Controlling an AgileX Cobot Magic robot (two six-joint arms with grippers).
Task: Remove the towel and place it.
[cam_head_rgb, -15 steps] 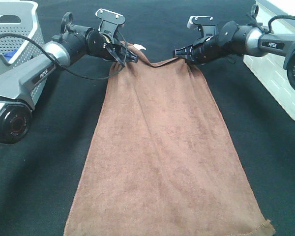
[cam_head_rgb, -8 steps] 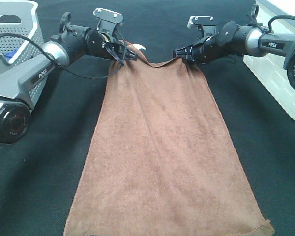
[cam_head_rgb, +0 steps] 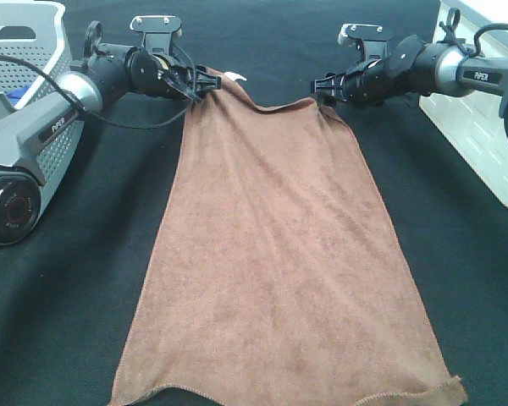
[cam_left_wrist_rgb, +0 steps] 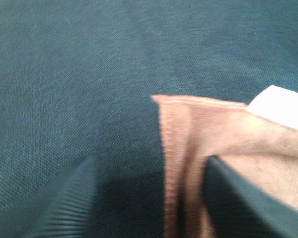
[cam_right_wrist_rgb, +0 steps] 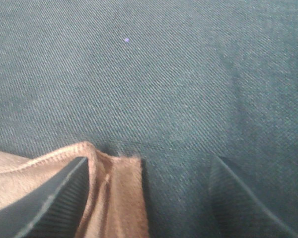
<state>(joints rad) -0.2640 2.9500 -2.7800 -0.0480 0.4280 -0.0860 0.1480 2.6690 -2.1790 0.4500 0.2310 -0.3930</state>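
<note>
Towel (cam_head_rgb: pixel 279 262) flat on black cloth (cam_head_rgb: pixel 457 279), both arms' fingers spread.

A plain brown terry-cloth towel (cam_head_rgb: pixel 279 262) with a small white tag (cam_head_rgb: pixel 234 77) lies on the black woven cloth worktop (cam_head_rgb: pixel 457 279); beside the towel, a grey perforated plastic basket (cam_head_rgb: pixel 34 51) shows blue inside.
</note>
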